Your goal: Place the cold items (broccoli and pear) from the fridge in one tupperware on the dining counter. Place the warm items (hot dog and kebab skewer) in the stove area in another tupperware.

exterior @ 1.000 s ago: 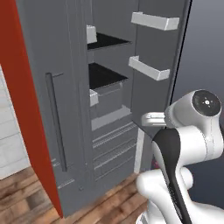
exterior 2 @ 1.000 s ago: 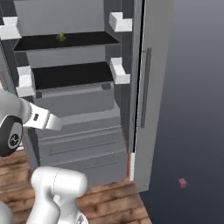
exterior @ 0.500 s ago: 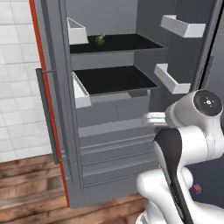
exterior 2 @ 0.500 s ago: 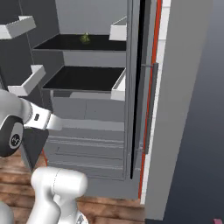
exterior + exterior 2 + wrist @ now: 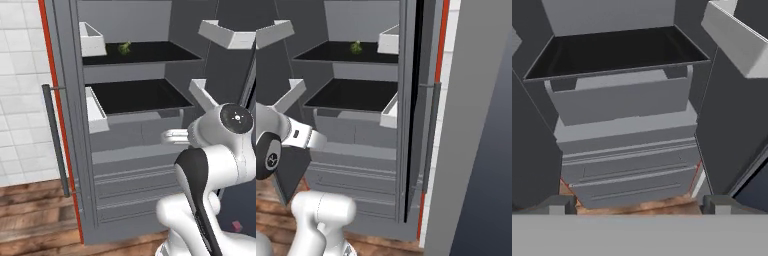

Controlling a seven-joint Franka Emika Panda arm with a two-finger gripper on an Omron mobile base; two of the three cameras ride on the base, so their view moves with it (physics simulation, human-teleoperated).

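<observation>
A small green item that looks like the broccoli (image 5: pixel 124 47) lies at the back of the fridge's upper shelf (image 5: pixel 150 54), also seen as the broccoli (image 5: pixel 356 47) in the right base view. The pear, hot dog, kebab skewer and tupperware are out of view. My gripper (image 5: pixel 639 204) is open with nothing between its fingertips (image 5: pixel 562 202). It faces the fridge's lower shelf (image 5: pixel 612 50) and the drawers (image 5: pixel 629 170) beneath, well short of them. My hand (image 5: pixel 172 136) hangs in front of the drawers, below the broccoli's shelf.
Both fridge doors stand open. The left door (image 5: pixel 65 100) has a long handle (image 5: pixel 55 140) and white bins (image 5: pixel 92 39); the right door carries bins (image 5: pixel 225 34) too. A white tiled wall (image 5: pixel 20 100) lies left, wood floor (image 5: pixel 35 220) below, and a small pink object (image 5: pixel 236 226) at lower right.
The whole picture has shifted, so the base has moved: the fridge interior now sits nearer and more central. The arm holds the same pose and the gripper stays open.
</observation>
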